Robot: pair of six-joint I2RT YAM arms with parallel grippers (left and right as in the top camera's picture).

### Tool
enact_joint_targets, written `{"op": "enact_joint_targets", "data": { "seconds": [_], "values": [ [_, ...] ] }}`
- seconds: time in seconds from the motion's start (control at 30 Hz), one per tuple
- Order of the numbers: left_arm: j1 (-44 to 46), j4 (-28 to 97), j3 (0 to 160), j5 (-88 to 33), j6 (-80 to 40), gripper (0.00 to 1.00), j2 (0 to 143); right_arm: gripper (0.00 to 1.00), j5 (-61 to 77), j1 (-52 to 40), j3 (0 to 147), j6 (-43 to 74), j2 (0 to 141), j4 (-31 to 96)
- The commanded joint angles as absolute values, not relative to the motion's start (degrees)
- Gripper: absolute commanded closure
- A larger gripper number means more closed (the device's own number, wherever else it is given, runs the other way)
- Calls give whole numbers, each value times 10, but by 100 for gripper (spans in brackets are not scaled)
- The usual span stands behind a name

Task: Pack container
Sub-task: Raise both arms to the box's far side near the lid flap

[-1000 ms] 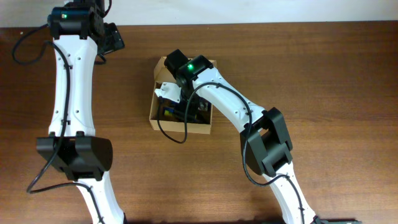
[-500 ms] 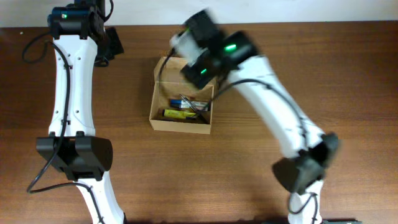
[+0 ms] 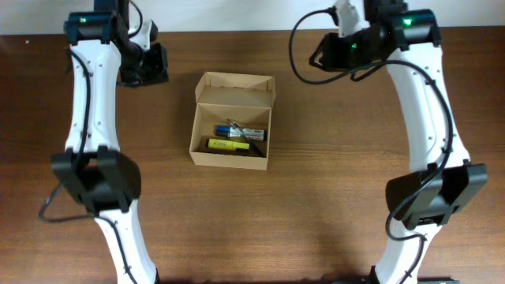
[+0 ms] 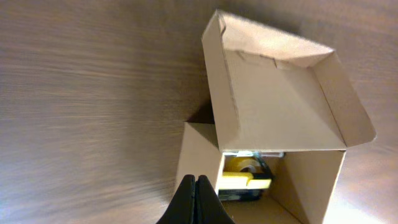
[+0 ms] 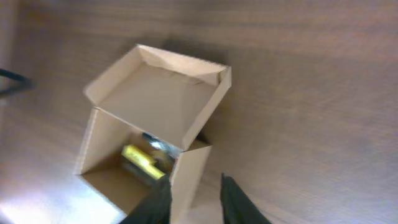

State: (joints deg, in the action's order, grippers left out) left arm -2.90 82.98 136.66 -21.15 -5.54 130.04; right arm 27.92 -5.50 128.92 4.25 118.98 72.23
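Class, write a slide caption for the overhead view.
Open container holding markers, flap lid raised, on a wooden table; left arm and right arm clear of it.

The container (image 3: 235, 88) is matt tan cardboard. The table (image 3: 316, 197) is dark grained wood with a faint sheen. The arm shells (image 3: 88, 102) look like glossy white plastic.

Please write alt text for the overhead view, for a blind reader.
An open cardboard box holding markers stands on a wooden table, its lid flap up. The left gripper and right gripper are near the table's far edge, either side of the box, not touching it.
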Motion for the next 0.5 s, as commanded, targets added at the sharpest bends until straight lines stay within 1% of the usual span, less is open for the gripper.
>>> {"op": "enact_joint_targets", "data": {
  "seconds": [0.0, 0.13, 0.47],
  "values": [
    [-61, 834, 1369, -396, -13, 98, 1391, 79, 458, -10, 1246, 83, 1231, 709],
    [-74, 829, 1369, -456, -3, 99, 1441, 80, 542, 16, 1210, 109, 1263, 674],
    [-71, 787, 1369, -472, -8, 98, 1489, 80, 605, 18, 1150, 186, 1349, 588]
  ]
}}
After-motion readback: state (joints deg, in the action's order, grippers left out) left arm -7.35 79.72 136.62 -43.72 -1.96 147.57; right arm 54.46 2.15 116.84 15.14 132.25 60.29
